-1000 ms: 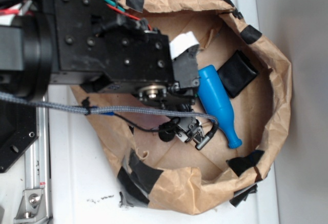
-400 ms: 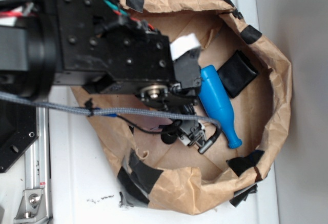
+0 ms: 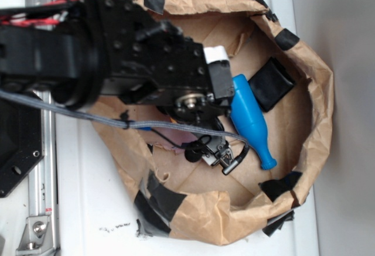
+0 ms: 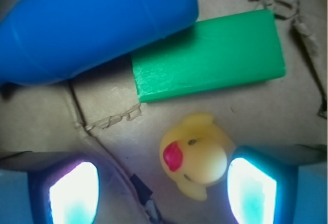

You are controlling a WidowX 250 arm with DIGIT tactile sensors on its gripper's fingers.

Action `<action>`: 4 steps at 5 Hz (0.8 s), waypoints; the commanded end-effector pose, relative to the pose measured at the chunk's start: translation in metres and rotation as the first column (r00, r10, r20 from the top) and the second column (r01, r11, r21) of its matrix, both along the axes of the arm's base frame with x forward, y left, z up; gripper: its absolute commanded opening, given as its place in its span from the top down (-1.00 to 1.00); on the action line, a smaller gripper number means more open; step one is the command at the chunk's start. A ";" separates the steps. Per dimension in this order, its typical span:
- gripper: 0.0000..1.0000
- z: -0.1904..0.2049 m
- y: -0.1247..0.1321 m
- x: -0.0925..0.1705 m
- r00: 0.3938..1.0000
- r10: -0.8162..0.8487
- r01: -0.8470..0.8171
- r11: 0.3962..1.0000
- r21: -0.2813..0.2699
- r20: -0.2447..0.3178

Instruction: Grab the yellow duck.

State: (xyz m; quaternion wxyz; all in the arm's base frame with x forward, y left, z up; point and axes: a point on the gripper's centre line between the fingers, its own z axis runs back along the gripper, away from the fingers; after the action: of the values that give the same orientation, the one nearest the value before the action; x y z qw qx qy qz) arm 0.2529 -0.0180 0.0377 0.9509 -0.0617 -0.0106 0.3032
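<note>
Through the wrist camera I saw the claw (image 4: 164,183) low inside the paper bag (image 3: 319,92). The duck (image 4: 197,155) sat between its fingers, close to the right one. Beyond the duck lay the block (image 4: 210,55), with the bottle (image 4: 92,24) further left.

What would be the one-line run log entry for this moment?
phase: approach | target: small yellow rubber duck between open jaws, near one side | gripper: open | neighbours: blue plastic bottle, green rectangular block

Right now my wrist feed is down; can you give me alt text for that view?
A small yellow rubber duck with a red beak lies on brown paper between the open hand's two fingers, nearer the right-side one. Above it, a flat green rectangular block sits partly under a large blue plastic bottle.
</note>
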 end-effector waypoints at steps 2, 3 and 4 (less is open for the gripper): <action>-1.00 0.002 -0.001 0.007 0.999 0.012 -0.013 1.000 0.027 0.046; -1.00 0.001 -0.005 0.009 0.999 0.010 -0.011 1.000 0.018 0.036; -1.00 0.001 -0.010 0.009 1.000 0.004 -0.004 1.000 0.005 0.030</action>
State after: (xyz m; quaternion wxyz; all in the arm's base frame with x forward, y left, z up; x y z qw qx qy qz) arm 0.2565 -0.0226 0.0323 0.9483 -0.0569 -0.0099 0.3119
